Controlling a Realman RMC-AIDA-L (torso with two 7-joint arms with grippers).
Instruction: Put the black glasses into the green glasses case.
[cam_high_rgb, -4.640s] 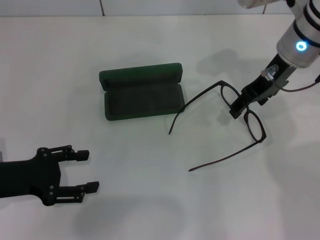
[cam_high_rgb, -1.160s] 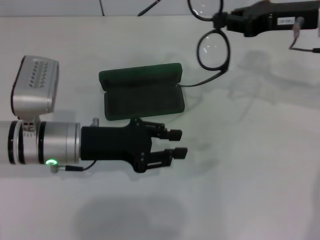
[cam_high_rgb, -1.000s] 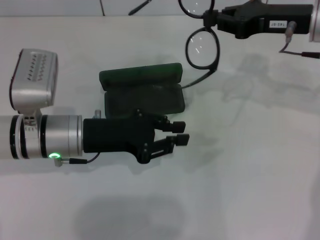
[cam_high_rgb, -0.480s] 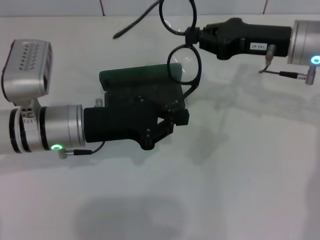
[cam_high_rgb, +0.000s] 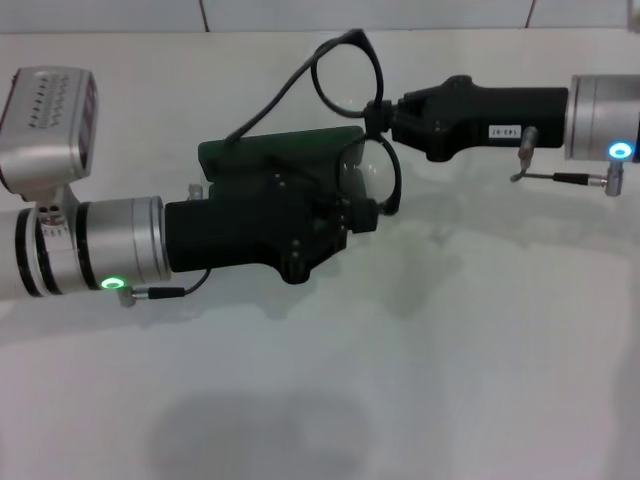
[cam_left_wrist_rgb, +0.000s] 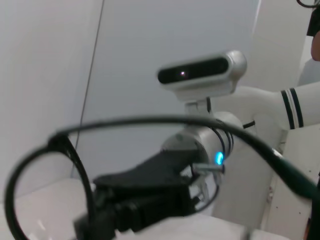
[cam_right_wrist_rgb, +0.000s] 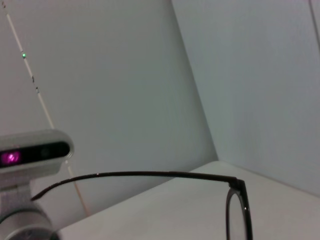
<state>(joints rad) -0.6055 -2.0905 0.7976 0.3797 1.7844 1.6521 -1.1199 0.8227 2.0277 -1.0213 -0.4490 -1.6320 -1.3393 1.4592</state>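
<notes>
My right gripper is shut on the bridge of the black glasses and holds them in the air, on edge, above the right end of the green glasses case. One temple arm reaches left, its tip over the case lid. My left gripper hovers over the case's tray, hiding most of it, with its fingertips by the lower lens. The glasses' rim and temple show close up in the left wrist view and in the right wrist view.
The white table lies around the case. The left arm's silver wrist and camera block stand at the left. The right arm's silver wrist reaches in from the right edge.
My right gripper has carried the glasses left and up over the case. My left gripper has moved up over the case's tray to the lower lens.
</notes>
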